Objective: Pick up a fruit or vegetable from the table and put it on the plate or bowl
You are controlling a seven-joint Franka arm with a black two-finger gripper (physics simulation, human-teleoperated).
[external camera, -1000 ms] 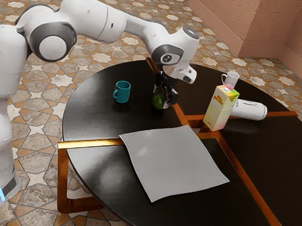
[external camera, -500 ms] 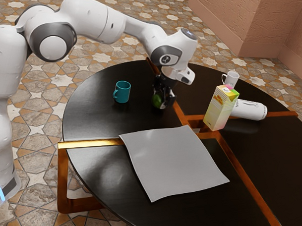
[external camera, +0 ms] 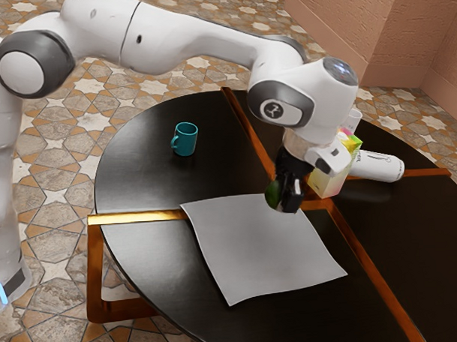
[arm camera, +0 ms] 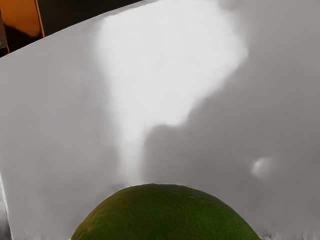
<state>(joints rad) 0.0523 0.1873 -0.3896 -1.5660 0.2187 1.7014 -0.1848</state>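
Note:
My gripper is shut on a green lime and holds it just above the far edge of a flat white square plate lying on the dark table. In the wrist view the lime bulges close under my hand, with the plate's white surface spread out beneath it.
A yellow-green juice carton stands right behind my gripper. A white bottle lies on its side past the carton, beside a white mug. A teal mug stands at the table's far left. The table has wooden seams.
My gripper lifted the lime from its spot near the teal mug and carried it toward the exterior view's right and nearer, over the white plate's edge.

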